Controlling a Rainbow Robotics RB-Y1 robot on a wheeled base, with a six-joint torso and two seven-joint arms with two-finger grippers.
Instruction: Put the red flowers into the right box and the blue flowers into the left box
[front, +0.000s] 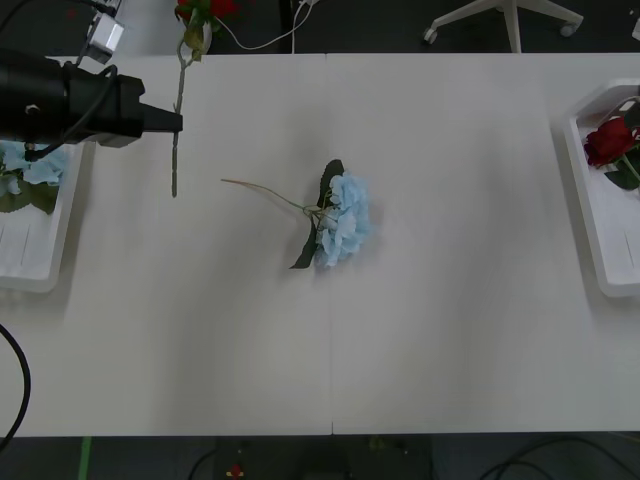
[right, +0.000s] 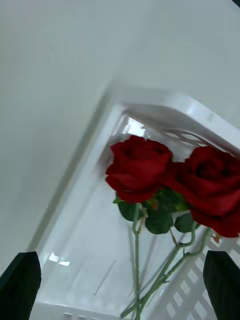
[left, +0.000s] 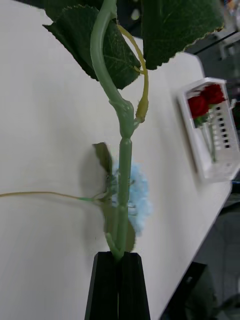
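Clearly the left pincer (front: 172, 122) is clamped on the thin green stem of a red rose (front: 178, 100), low on the stem, with the bloom (front: 205, 8) up at the far edge of the surface (front: 450, 330) and partly cut off from sight. This rose hangs near the left box (front: 50, 270), which already holds blue flowers (front: 25, 170), so it is on the wrong side: the right box (front: 590, 230) sits at the opposite end of the surface from the left box. I think the main risk is the grip itself. The black fingers (left: 117, 285) close only on a narrow stem, and the heavy bloom and the leaves (left: 90, 45) sit far from the grip, so the stem could turn or slide between the fingers during a long carry, and the rose could fall short of the right box. A second risk is the one blue hydrangea (front: 345, 220) that lies on the surface about halfway between the left box and the right box, with its pale stem (front: 260, 188) pointing back toward the left box; if the rose travels low, its free stem end may catch this flower and drag it. The right pincer (right: 120, 280) hovers above the right box with its fingers apart, holding nothing, over two red roses (right: 175, 180) that lie inside it. If it waits there, the two arms may meet over that box, so a handover or a retreat seems needed.
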